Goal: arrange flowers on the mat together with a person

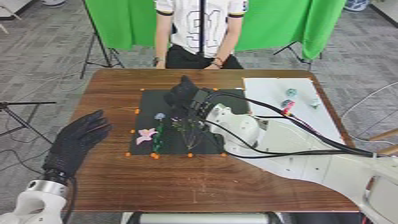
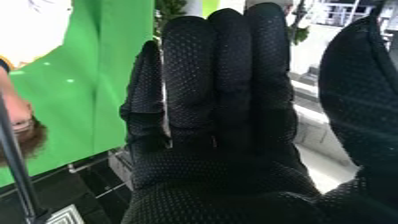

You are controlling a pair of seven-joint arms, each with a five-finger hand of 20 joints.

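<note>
Above the dark mat (image 1: 149,103), toward its far side, is my right hand (image 1: 184,95), its arm reaching in from the right. In the right wrist view the right hand (image 2: 218,160) has straight fingers and holds a sprig. My left hand (image 1: 78,138) lies open over the table's left part, beside the mat. On the mat are a pink flower (image 1: 146,135), a pale blue flower (image 1: 160,116) on a green stem, and a thin-stemmed sprig (image 1: 189,131) just on the near side of my right hand. The right arm covers part of the mat's right side.
A white sheet (image 1: 306,90) at the right of the brown table (image 1: 115,187) bears a red and pink item (image 1: 287,106) and small pale green flowers (image 1: 291,92). Orange markers edge the mat. Black cables hang along the right arm.
</note>
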